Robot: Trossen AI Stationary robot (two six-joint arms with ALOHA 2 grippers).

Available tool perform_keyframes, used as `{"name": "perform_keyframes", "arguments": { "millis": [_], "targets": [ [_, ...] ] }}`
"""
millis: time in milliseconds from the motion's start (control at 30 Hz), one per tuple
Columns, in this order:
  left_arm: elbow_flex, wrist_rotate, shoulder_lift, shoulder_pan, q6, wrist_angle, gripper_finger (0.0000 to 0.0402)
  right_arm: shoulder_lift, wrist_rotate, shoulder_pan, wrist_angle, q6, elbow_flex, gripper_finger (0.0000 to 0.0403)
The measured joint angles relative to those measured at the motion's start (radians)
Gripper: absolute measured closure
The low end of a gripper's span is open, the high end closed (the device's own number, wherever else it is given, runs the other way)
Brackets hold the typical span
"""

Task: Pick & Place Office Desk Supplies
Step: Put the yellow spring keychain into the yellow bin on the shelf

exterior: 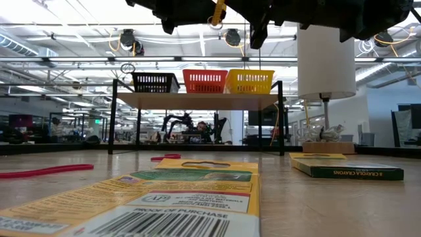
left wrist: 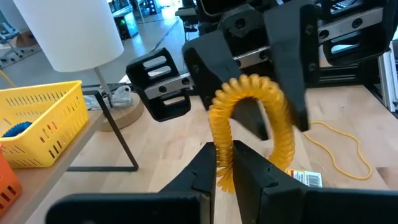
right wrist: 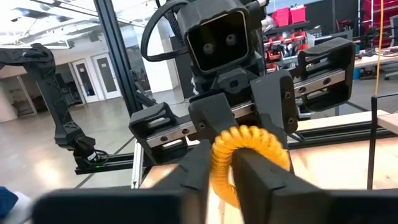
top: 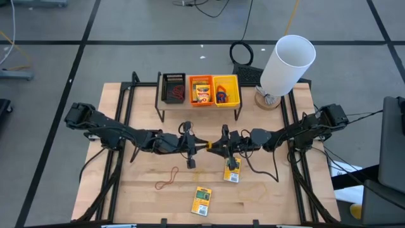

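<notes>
A yellow coiled ring (top: pixel 209 145) hangs in the air over the middle of the table, between my two grippers, which face each other. My left gripper (top: pixel 201 144) comes from the table's left and is shut on the ring (left wrist: pixel 225 165). My right gripper (top: pixel 216 146) comes from the right and is shut on it too (right wrist: pixel 222 163). Two flat yellow packs (top: pixel 233 172) (top: pixel 202 201) lie flat on the wood nearer the front edge. A reddish rubber band (top: pixel 168 180) and a thin yellow loop (left wrist: pixel 339 146) lie loose on the table. My left gripper pinches one side of the coiled ring (left wrist: pixel 222 155) between its two fingers (left wrist: pixel 202 177), coming roughly level from the table's left. The ring arches up beyond the fingertips, clear of the table. My right gripper pinches the opposite side of the ring (right wrist: pixel 219 158) between its two fingers (right wrist: pixel 261 174), roughly level from the table's right. The rest of the ring curves away beyond the fingertips, lifted clear of the table.
A raised rack at the far middle carries a black bin (top: pixel 174 88), an orange bin (top: pixel 201 90) and a yellow bin (top: pixel 226 90). A big white cylinder (top: pixel 288 63) on a wooden base stands at the far right. Bare wood lies at the near left.
</notes>
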Motion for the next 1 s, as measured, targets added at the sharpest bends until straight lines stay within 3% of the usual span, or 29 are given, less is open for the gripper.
{"name": "perform_keyframes", "arguments": {
  "millis": [100, 467, 700, 1000],
  "targets": [
    [0.0, 0.0, 0.0, 0.0, -0.002, 0.0, 0.0372, 0.0, 0.0, 0.0, 0.0, -0.023, 0.0, 0.0389],
    [0.0, 0.001, 0.0, 0.0, 0.003, -0.042, 0.0371, 0.0, -0.001, 0.001, 0.017, -0.027, 0.0, 0.0398],
    [0.0, 0.058, -0.001, 0.0, 0.004, -0.052, 0.0368, 0.0, -0.004, 0.002, 0.017, -0.027, 0.0, 0.0398],
    [0.0, 0.048, -0.005, 0.0, 0.064, -0.059, 0.0309, 0.0, -0.005, 0.002, 0.015, -0.024, 0.0, 0.0398]
  ]
}}
